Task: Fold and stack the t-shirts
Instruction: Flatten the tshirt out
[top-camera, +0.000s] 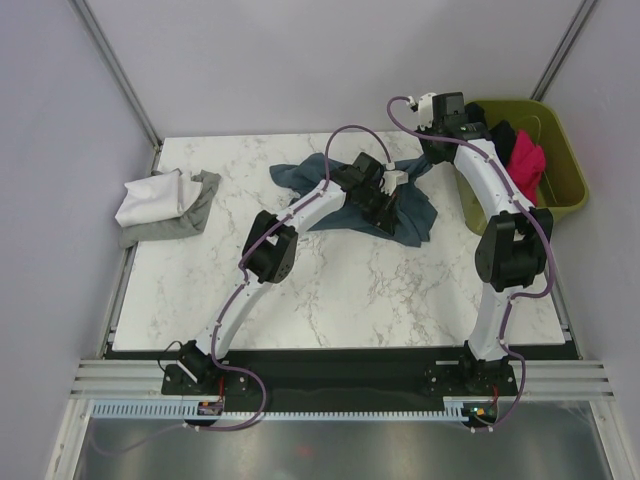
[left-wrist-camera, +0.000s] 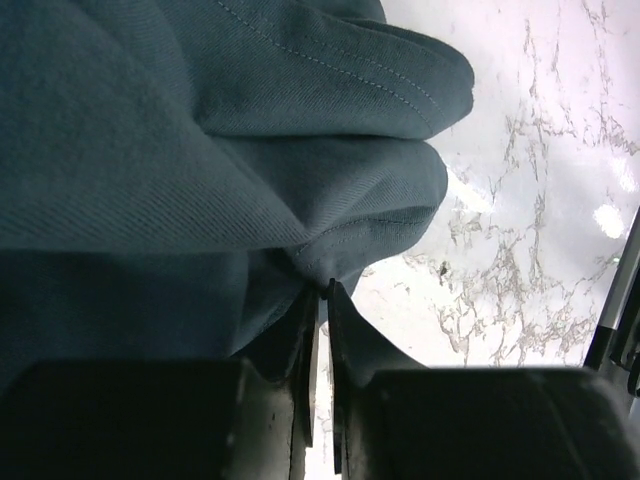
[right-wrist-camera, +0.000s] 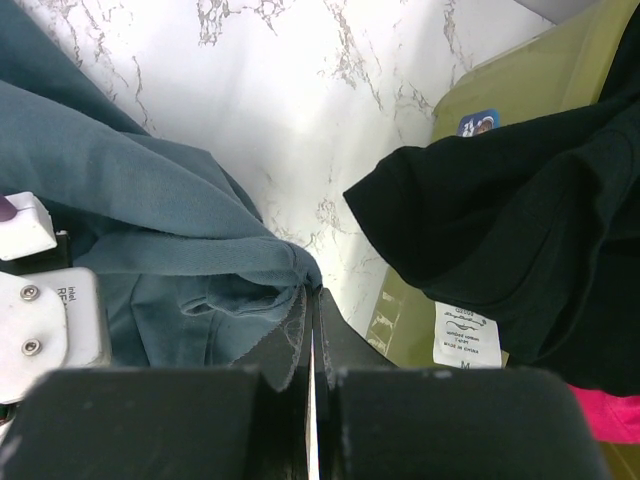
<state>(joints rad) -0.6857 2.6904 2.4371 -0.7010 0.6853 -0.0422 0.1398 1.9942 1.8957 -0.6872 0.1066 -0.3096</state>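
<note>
We see the blue-grey t-shirt (top-camera: 298, 180) bunched lengthwise along the tabletop's (top-camera: 330, 300) far edge, pinched mid-span by the left gripper (left-wrist-camera: 322, 290) and near the far-right corner by the right gripper (right-wrist-camera: 310, 295).

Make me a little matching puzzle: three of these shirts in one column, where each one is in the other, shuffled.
Things:
1. slate-blue t-shirt
2. black t-shirt
3. white t-shirt

Places:
A. hanging over the rim of the olive bin
B. at the left edge of the table
C. mid-table, pinched by the left end effector and the right end effector

Pairs: 1-C, 2-A, 3-B
</note>
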